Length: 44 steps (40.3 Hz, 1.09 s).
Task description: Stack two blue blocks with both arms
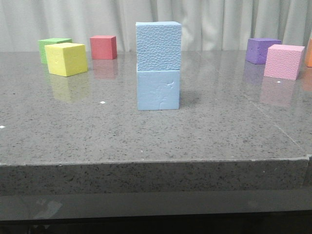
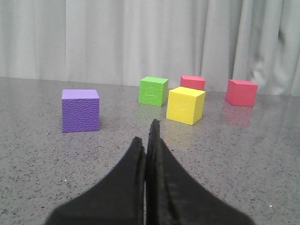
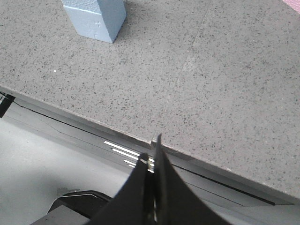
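- So the two blue blocks are stacked mid-table: the pebbly blue block [image 1: 158, 46] sits square on top of the smoother blue block [image 1: 158, 90], which has a scuff mark on its front face. Edges line up pretty well, maybe a hair off to the right on top.
- Nothing touches the stack or crowds it. The grey speckled stone table [image 1: 146, 141] is glossy enough to throw faint reflections of the cubes.
- Off to the left in the front view, well apart from the stack: a yellow cube [image 1: 66, 59] with a green cube [image 1: 53, 48] just behind it, and a red cube [image 1: 103, 47] further back.
- To the right: a purple cube [image 1: 262, 50] and a pink cube [image 1: 284, 61] just beside it. There's an orange sliver at the very right edge, can't really tell what it is.
- All look like foam cubes, and the blue pair looks a bit bigger than the rest.
- Left wrist view actually shows two red cubes, plus one purple, one green, one yellow.
- Left gripper [image 2: 146, 140] has its dark fingers pressed together, holding nothing.
- Right gripper [image 3: 153, 152] is likewise closed up and empty, hanging over the table's front edge, with the stack's bottom corner visible well away from it.
- Pale pleated curtain [image 1: 219, 22] behind everything.
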{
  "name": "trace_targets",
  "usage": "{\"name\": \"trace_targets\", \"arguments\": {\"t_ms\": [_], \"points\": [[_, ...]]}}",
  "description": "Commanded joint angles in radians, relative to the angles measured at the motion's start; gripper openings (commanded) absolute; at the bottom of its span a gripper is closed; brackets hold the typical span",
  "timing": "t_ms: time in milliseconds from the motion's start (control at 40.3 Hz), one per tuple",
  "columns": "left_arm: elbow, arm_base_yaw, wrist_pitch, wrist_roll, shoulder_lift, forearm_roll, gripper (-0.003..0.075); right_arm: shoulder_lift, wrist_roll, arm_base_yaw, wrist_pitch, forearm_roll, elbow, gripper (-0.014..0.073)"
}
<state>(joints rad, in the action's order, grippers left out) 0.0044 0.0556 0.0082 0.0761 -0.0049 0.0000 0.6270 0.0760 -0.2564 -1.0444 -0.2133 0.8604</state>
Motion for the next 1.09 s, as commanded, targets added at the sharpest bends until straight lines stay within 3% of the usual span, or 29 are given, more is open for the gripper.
{"name": "trace_targets", "arguments": {"t_ms": [0, 695, 1067], "points": [[0.002, 0.000, -0.082, 0.010, -0.020, -0.013, -0.0019, 0.002, 0.004, 0.006, 0.056, -0.002, 0.025, -0.0067], [0.002, 0.000, -0.082, 0.010, -0.020, -0.013, -0.0019, -0.023, 0.015, 0.010, 0.082, 0.015, 0.000, -0.0067], [0.002, 0.000, -0.082, 0.010, -0.020, -0.013, -0.0019, -0.401, 0.017, 0.253, 0.720, 0.092, -0.509, -0.0067]]}}
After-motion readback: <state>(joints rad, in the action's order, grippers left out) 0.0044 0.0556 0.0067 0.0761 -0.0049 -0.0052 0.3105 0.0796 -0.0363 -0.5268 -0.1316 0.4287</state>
